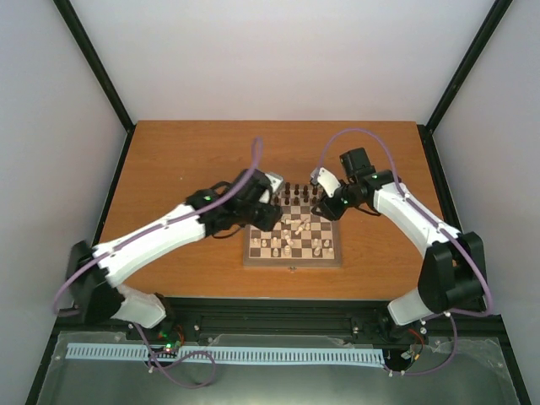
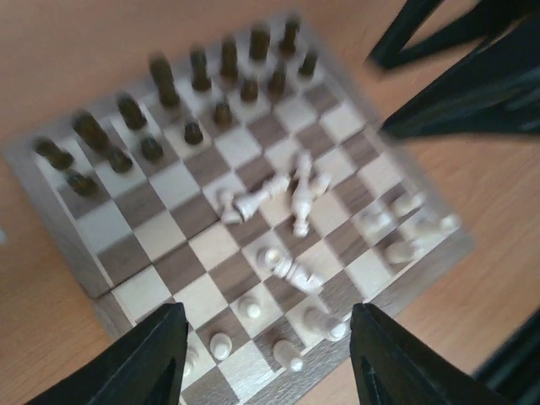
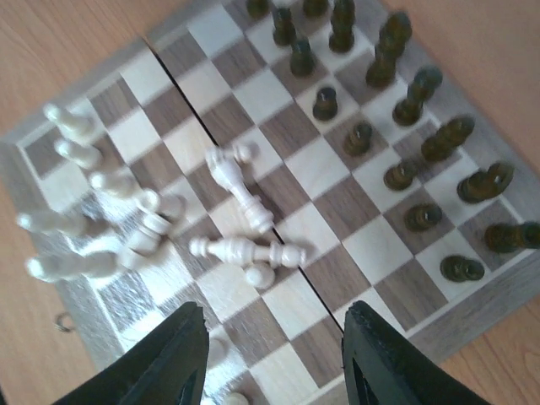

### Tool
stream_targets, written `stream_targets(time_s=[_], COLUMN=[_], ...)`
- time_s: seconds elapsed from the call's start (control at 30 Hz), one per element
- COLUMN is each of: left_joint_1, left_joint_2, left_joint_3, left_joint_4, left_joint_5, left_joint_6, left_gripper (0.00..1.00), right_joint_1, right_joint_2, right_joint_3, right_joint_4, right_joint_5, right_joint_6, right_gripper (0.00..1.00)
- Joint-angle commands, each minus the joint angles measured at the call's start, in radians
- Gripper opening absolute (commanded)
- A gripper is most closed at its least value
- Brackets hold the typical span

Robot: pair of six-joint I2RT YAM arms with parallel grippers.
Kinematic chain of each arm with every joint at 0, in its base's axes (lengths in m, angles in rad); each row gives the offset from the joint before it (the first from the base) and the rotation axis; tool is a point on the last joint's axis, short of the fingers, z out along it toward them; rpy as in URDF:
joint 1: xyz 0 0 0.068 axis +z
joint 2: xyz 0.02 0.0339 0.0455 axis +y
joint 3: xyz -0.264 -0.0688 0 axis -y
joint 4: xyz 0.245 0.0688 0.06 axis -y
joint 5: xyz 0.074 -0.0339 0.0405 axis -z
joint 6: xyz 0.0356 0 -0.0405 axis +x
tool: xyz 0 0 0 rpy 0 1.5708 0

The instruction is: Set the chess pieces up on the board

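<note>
I find the board (image 1: 293, 262) on the table (image 1: 186, 160) between my arms, dark pieces (image 2: 193, 131) standing in their two far rows, pale pieces (image 3: 240, 249) partly toppled mid-board with most placed, and my left gripper (image 2: 266, 363) and right gripper (image 3: 274, 363) both hovering above it, spread and empty.

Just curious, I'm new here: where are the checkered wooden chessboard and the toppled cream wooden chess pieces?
checkered wooden chessboard (image 3: 316, 164): right wrist view, a bare square.
toppled cream wooden chess pieces (image 3: 243, 196): right wrist view, one piece's shaft.
</note>
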Motion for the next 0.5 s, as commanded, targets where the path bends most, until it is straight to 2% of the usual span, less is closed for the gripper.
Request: stream_targets(time_s=[0.0,0.07,0.1,0.2,0.27,0.33,0.4,0.47], left_joint_1=[0.044,0.068,0.08,0.124,0.176,0.216,0.217,0.217], left_joint_2=[-0.202,-0.27,-0.294,-0.336,-0.344,-0.33,-0.329,-0.353], left_joint_3=[0.093,0.071,0.049,-0.051,-0.131,-0.142,-0.131,-0.145], left_joint_4=[-0.067,-0.054,-0.043,0.005,0.045,0.02,0.0,0.015], left_joint_5=[-0.004,-0.038,-0.063,-0.158,-0.142,-0.159,-0.215,-0.207], left_joint_6=[0.005,0.008,0.018,0.039,0.038,0.04,0.037,0.043], left_gripper=[0.67,0.89,0.92,0.93,0.91,0.87,0.87,0.87], right_joint_1=[0.013,0.031,0.039,0.071,0.099,0.123,0.139,0.148], right_joint_2=[0.071,0.092,0.103,0.141,0.165,0.19,0.212,0.231], right_joint_3=[0.022,0.017,0.018,0.024,0.026,0.034,0.045,0.057], right_joint_4=[-0.042,-0.036,-0.034,-0.034,-0.034,-0.037,-0.039,-0.04], right_joint_5=[0.111,0.143,0.153,0.169,0.181,0.203,0.215,0.225], right_joint_6=[-0.041,-0.046,-0.046,-0.038,-0.031,-0.025,-0.018,-0.011], right_gripper=[0.45,0.44,0.44,0.42,0.41,0.4,0.39,0.37])
